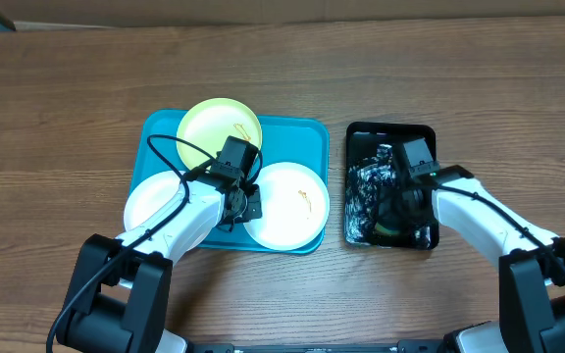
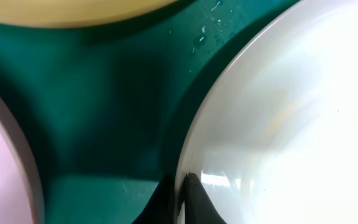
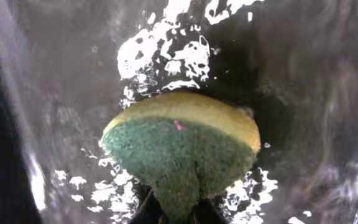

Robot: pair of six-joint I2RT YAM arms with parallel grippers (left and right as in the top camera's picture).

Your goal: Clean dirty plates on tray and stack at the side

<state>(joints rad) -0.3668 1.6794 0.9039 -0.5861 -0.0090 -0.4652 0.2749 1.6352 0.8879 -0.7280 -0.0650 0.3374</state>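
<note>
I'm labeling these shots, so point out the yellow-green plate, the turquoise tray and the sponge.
yellow-green plate [image 1: 212,123], overhead view, middle of its face.
turquoise tray [image 1: 297,137], overhead view, bare floor by far-right corner.
sponge [image 3: 185,152], right wrist view, green scouring face.

A brown wood-grain table [image 1: 57,88] lies under even light; a tan strip [image 1: 263,6], perhaps cardboard, edges its far side.

Overhead camera straight down on the table [image 1: 67,88], arm bases at 6 o'clock, left wrist view tight over turquoise tray [image 2: 104,124] and white plate [image 2: 291,112] near centre, right wrist view tight on a sponge [image 3: 179,155] in the black tray [image 1: 390,127] at 3 o'clock, both spots visible overhead
</note>
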